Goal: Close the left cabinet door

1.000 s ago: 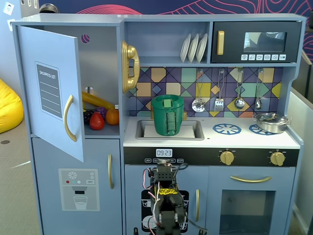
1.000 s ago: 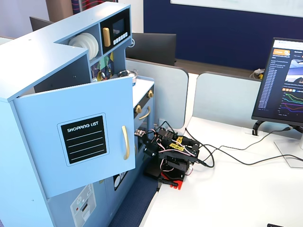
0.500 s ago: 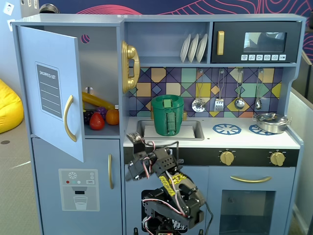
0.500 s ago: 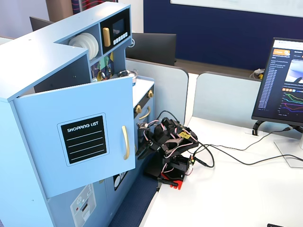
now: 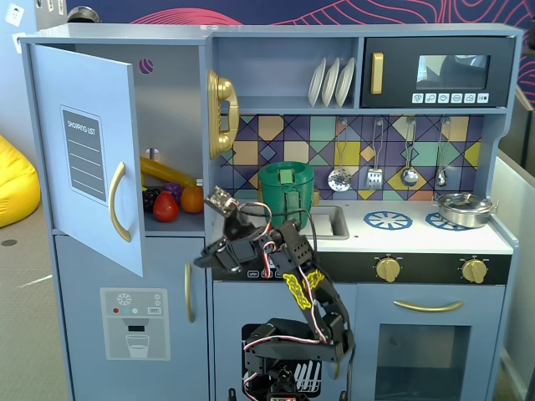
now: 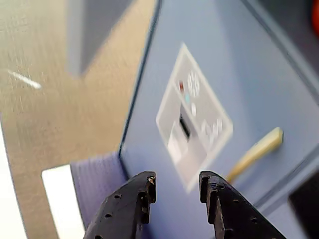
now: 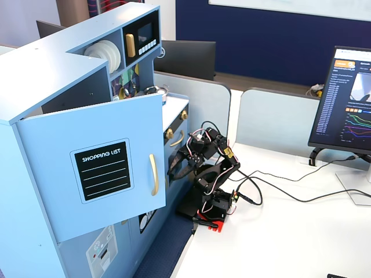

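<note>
The left cabinet door is a light-blue panel with a black "SHOPPING LIST" board and a curved gold handle. It stands swung wide open, also in the other fixed view. My gripper is open and empty. It sits below and to the right of the door's free edge, apart from it, pointing at the lower door. In the wrist view my gripper faces the blue dispenser door with its gold handle; the shopping-list door's lower corner shows blurred at the top of that view.
Toy fruit lies in the open cabinet. A gold phone, a green pot and a sink are on the kitchen. A monitor and cables sit on the white desk.
</note>
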